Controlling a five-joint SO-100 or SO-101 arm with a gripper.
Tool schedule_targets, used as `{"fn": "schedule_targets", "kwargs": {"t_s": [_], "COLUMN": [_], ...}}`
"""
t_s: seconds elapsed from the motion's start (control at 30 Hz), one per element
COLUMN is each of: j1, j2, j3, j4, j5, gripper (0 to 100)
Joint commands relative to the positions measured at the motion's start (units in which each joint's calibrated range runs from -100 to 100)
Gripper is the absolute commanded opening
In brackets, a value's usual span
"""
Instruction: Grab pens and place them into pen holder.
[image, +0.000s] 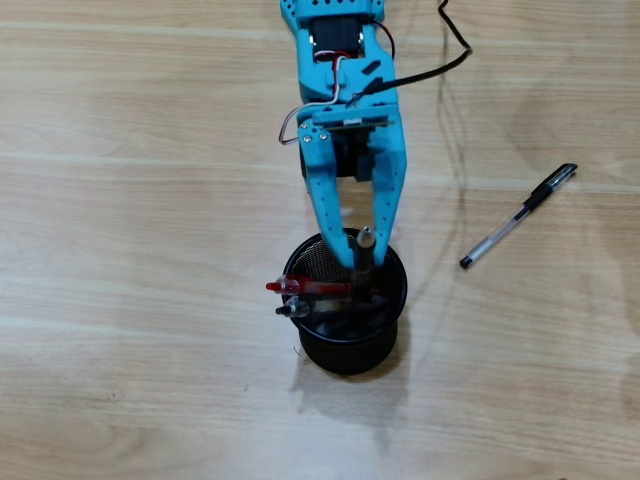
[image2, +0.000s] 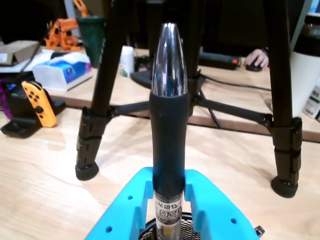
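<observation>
Two turquoise plastic fingers (image: 362, 262) pinch a pen (image: 363, 262) upright over the pen holder (image: 350, 345), at lower centre of the overhead view. In the wrist view the fingers (image2: 170, 200) are narrow, pressed against both sides of the pen (image2: 169, 125), which rises up the middle of the frame: a matte black rubbery grip, a polished silver cone at the top, and a printed label low on the barrel, at finger level. Under the fingers a patch of black wire mesh (image2: 185, 227) shows at the bottom edge.

The pen holder is a round black mesh cup with a solid rim. Two more pens lie in it, a red one (image: 300, 287) and a dark one (image: 296, 311), their ends sticking out over its left rim.

At right of the overhead view, well apart from the cup, a clear-barrelled pen with a black cap (image: 518, 215) lies diagonally on the pale wood-grain bench (image: 120, 200). A black cable (image: 440, 68) trails from the arm at the top of the frame.

Beyond the pen in the wrist view stand black tripod legs (image2: 92, 125) with rubber feet.
</observation>
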Motion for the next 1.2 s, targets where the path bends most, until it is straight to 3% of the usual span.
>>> {"fn": "schedule_targets", "kwargs": {"t_s": [0.0, 0.3, 0.4, 0.57, 0.8, 1.17], "j1": [0.2, -2.0, -3.4, -6.1, -13.2, -26.3], "j2": [-0.6, -4.7, -8.1, -12.0, -12.4, 2.7], "j3": [-0.7, -0.7, -3.1, -14.0, -31.7, -51.9], "j4": [-1.6, 1.4, 13.0, 42.3, 77.6, 97.9], "j5": [-0.4, 0.0, 0.0, -0.3, -3.7, -20.3], "gripper": [15, 18, 15, 5, 4, 2]}}
